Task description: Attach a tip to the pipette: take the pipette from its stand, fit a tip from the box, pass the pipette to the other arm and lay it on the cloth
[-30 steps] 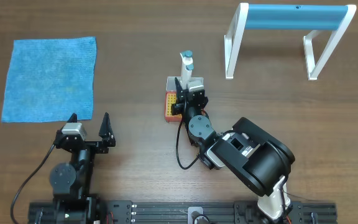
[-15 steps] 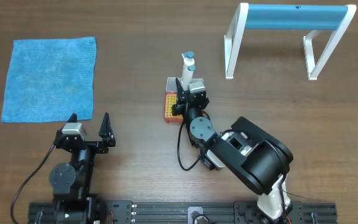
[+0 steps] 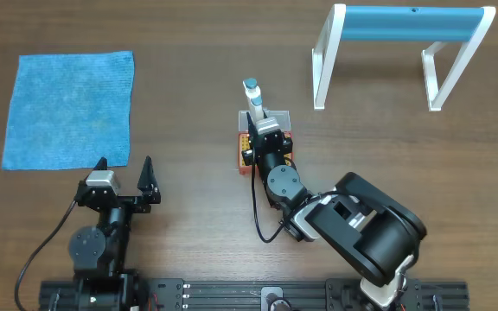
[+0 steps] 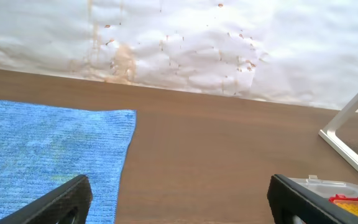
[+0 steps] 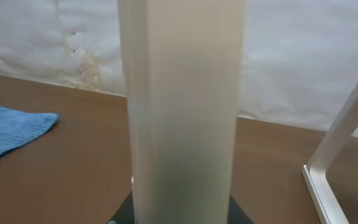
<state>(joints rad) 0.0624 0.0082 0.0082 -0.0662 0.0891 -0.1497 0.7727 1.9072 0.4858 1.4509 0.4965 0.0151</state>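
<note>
- The left tool [image 3: 124, 169] sits close to the arm bases, at about 8 o'clock on the wooden surface [image 3: 188, 207]. Its two fingers are spread wide with nothing between them.
- The right arm stands at 5 o'clock and stretches toward the middle of the surface. The right tool [image 3: 258, 119] is there, its fingers clamped on the pipette [image 3: 253, 97].
- The pipette stands upright in that grip. Its blue-capped top pokes out on the tool's 12 o'clock side, and in the right wrist view its pale body rises straight up between the fingers.
- The orange tip box [image 3: 243, 147] lies directly under the right tool and is mostly covered by it, with one edge showing at the tool's 8 o'clock side. The tool hides whether the pipette's lower end touches a tip.
- The blue cloth [image 3: 67, 108] lies flat at 10 o'clock on the surface, just beyond the left tool and well apart from the pipette.
- The stand [image 3: 405, 26], with white legs and a blue top bar, is farthest out at about 2 o'clock, apart from the right tool.
</note>
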